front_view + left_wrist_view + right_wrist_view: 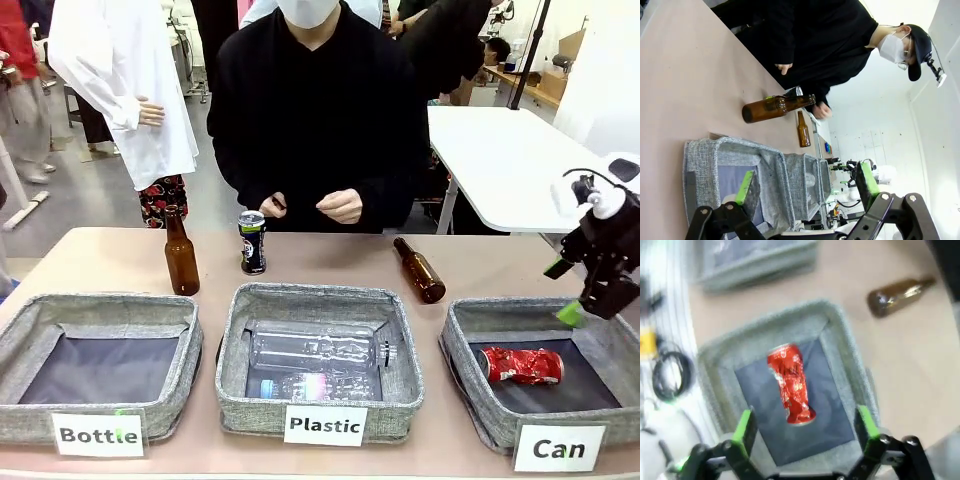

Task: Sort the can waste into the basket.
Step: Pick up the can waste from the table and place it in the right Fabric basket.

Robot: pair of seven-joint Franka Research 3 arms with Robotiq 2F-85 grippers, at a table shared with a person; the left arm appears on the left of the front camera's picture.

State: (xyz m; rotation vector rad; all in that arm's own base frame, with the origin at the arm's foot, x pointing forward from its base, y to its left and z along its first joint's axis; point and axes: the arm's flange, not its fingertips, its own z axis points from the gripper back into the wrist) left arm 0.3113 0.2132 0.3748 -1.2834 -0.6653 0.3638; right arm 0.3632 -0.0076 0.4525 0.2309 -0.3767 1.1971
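Your right tool (pixel 563 292) is hovering open and empty over the Can basket (pixel 470 322), the red can (pixel 522 365) lying inside beneath it; the black can (pixel 252 243) is standing on the desk (pixel 100 260).

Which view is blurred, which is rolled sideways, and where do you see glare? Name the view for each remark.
Right wrist view: blurred, the red can and Can basket soft-edged. Left wrist view: sharp but rolled, the person and brown bottle sideways, the wall behind washed out. Front view: sharp, evenly lit, glints on the clear plastic bottles.
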